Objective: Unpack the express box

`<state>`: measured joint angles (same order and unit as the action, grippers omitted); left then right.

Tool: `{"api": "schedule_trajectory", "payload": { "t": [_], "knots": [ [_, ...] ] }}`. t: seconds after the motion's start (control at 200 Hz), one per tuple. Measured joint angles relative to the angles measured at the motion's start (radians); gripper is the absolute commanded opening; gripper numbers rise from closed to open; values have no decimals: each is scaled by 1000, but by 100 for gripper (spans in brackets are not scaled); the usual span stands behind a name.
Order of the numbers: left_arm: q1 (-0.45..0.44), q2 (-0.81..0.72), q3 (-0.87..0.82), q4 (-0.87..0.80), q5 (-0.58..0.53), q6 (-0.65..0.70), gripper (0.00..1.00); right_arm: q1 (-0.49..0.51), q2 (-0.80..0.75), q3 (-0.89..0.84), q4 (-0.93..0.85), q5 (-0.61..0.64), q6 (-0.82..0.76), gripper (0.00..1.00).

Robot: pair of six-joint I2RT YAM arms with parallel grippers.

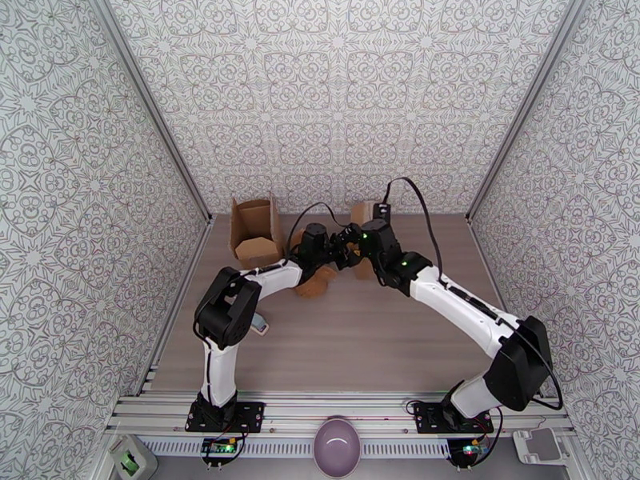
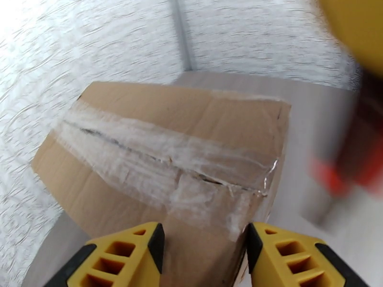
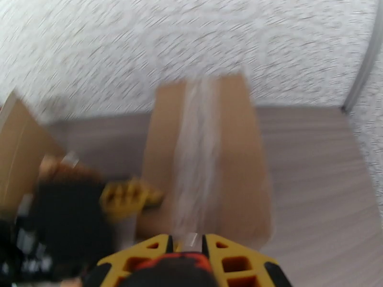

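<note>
- Firstly, the task's thing: a sealed brown cardboard box (image 1: 364,211) stands at the back of the grey-brown wooden table (image 1: 360,346), near the patterned rear wall, and both arms reach toward it.
- Its faces that can be seen are plain brown card. A broad strip of clear, wrinkled tape (image 2: 158,159) runs along the top seam and folds over the near edge, where it is partly torn.
- The left claw (image 2: 205,235) is released. Its yellow fingers stand apart, with the taped end of the box just in front of them. In the right wrist view, it sits beside the near left corner of the box.
- The right claw (image 3: 187,240) is clenched to a narrow gap on a small red-orange object (image 3: 172,264), whose pale, shiny tip points at the near end of the tape. What this object is, I cannot tell, because the picture is blurred.
- A second cardboard box with open flaps (image 1: 256,230) stands to the left, well apart from the sealed one.
- A brown rounded lump (image 1: 314,283) lies on the table below the left wrist.
- A small grey object (image 1: 258,323) lies beside the left arm's elbow.
- A purple round bowl (image 1: 340,458) sits at the near edge, between the two arm bases.
</note>
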<state>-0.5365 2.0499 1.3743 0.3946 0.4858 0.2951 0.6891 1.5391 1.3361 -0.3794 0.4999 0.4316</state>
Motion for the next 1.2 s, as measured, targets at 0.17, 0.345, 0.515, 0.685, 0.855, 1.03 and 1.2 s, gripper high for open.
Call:
{"api": "schedule_trajectory", "payload": {
  "t": [0.17,0.345,0.515,0.685,0.855,1.03,1.2],
  "knots": [
    [10,2,2,1,-56,-6,52,24,-10,0,-35,-38,0,0],
    [10,2,2,1,-65,-8,55,6,-44,0,-42,-30,-14,0],
    [11,2,2,-1,-61,-8,59,-61,-81,-2,-42,-11,-40,0],
    [11,-3,5,-19,-42,-12,63,-159,-111,-48,-29,-3,-24,0],
    [5,-21,18,-85,-23,-26,73,-225,-117,-117,-18,-18,25,0],
    [-19,-35,58,-187,-16,-25,85,-278,-117,-196,4,-54,51,0],
    [-23,-31,202,-299,-32,-58,91,-341,-117,-227,4,-75,56,0]
  ]
}}
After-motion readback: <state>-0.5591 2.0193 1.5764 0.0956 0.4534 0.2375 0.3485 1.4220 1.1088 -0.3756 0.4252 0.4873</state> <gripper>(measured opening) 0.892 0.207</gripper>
